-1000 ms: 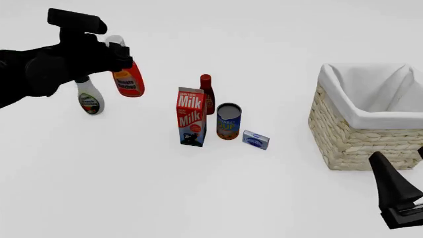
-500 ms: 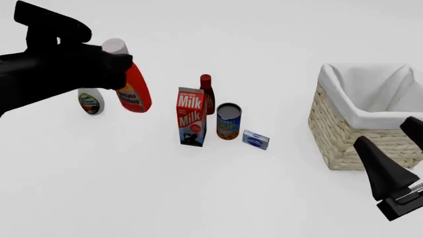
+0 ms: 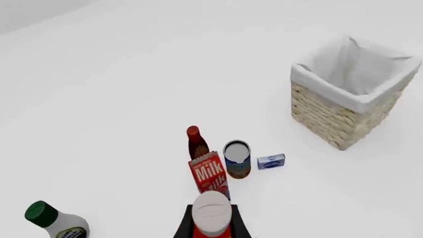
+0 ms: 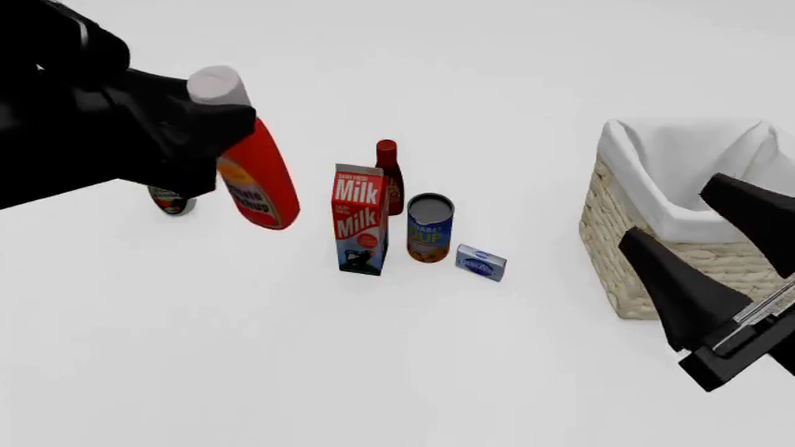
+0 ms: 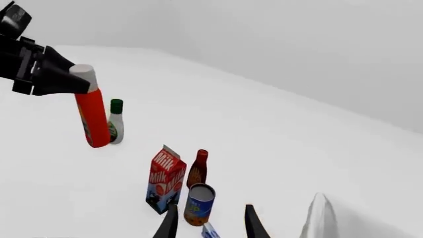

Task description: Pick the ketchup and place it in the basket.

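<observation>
The basket [image 4: 671, 270] is the biggest thing in front of me: square tan wicker with a white cloth lining folded over its rim, standing on the table [image 4: 372, 372] at the far right of the front view, well apart from the group of groceries. It shows again in my left wrist view [image 3: 350, 119], upright, with only white lining visible inside.

My left gripper [image 4: 205, 130] is clamped on the ketchup [image 4: 255, 182] just under its white cap. I hold the bottle up off the table, tilted, cap highest and its red base pointing down toward the milk carton [image 4: 360, 219]. The orange-yellow label faces the front camera. In my right wrist view the ketchup [image 5: 92, 116] hangs clear above the surface, with the white bottle with a green cap [image 5: 116, 121] standing just behind it.

My right gripper [image 4: 733, 270] hovers low in front of the basket, its two dark fingers spread apart with nothing between them.

The milk carton stands upright at the middle of the table. The slim dark red bottle [image 4: 389, 177] stands just behind it, the blue and orange can [image 4: 430, 228] just beside it on the right, and the small blue box [image 4: 481, 263] lies near the can, on the basket's side.
</observation>
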